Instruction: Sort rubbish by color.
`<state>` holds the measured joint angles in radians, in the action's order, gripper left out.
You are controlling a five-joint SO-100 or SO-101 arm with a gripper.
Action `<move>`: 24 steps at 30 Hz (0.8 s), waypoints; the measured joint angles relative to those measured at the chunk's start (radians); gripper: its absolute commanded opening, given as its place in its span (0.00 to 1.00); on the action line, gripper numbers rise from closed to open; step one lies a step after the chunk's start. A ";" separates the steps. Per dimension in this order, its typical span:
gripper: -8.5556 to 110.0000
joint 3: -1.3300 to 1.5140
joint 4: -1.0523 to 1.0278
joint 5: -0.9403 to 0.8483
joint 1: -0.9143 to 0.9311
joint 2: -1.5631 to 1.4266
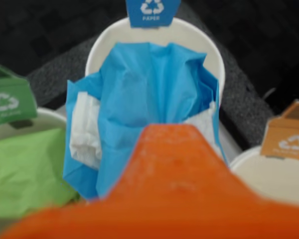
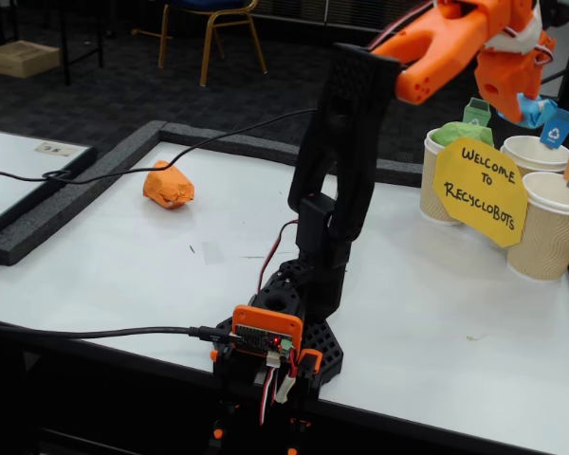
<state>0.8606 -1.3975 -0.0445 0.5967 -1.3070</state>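
The white table (image 2: 171, 275) has a raised dark foam border along its far and left edges, and most of its middle and near part lies bare. The arm's base sits at the near edge, and the arm reaches to the far right corner, where three paper cups stand close together behind a yellow sign (image 2: 481, 191). The gripper (image 2: 526, 112) hangs over the middle cup (image 1: 102, 45), clamped on the light blue wad (image 1: 139, 94), which is still above the cup's mouth. The green wad (image 1: 25, 169) lies in the cup on the left in the wrist view. The orange wad (image 2: 168, 185) rests alone near the far left edge, well apart from the cups.
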 measured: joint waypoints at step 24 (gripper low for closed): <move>0.33 -0.153 0.046 0.000 0.006 0.153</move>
<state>0.7072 -1.3514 -0.0445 0.6029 -1.1536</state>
